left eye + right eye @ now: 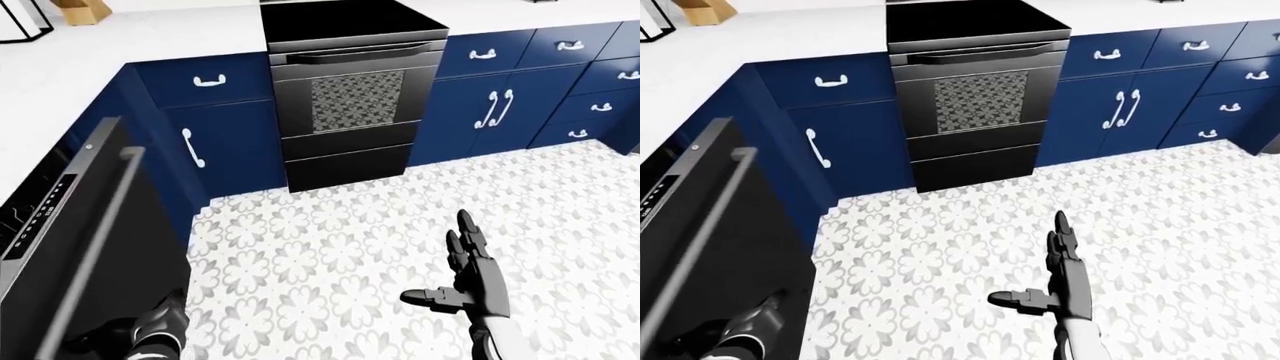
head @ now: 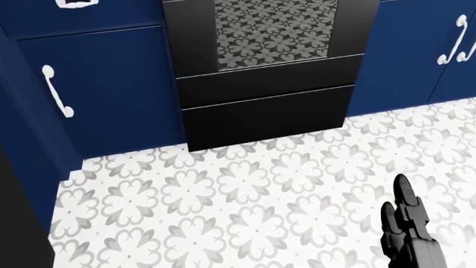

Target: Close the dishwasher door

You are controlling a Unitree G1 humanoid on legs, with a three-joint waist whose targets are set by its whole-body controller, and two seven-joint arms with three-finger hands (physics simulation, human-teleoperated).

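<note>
The black dishwasher door (image 1: 85,255) stands steeply tilted at the left of the left-eye view, with its control strip (image 1: 35,214) along the top edge and a long bar handle (image 1: 100,225) on its outer face. My left hand (image 1: 150,334) rests low against that outer face with its fingers spread, dark against the dark panel. My right hand (image 1: 465,274) hangs open over the tiled floor, palm turned left and thumb out, touching nothing. It also shows at the bottom right of the head view as the right hand (image 2: 405,223).
A black oven (image 1: 350,97) with a patterned glass window stands at top centre between blue cabinets (image 1: 225,142) with white handles. A white counter (image 1: 90,52) runs along the left and top. Grey-flowered floor tiles (image 1: 330,247) fill the middle.
</note>
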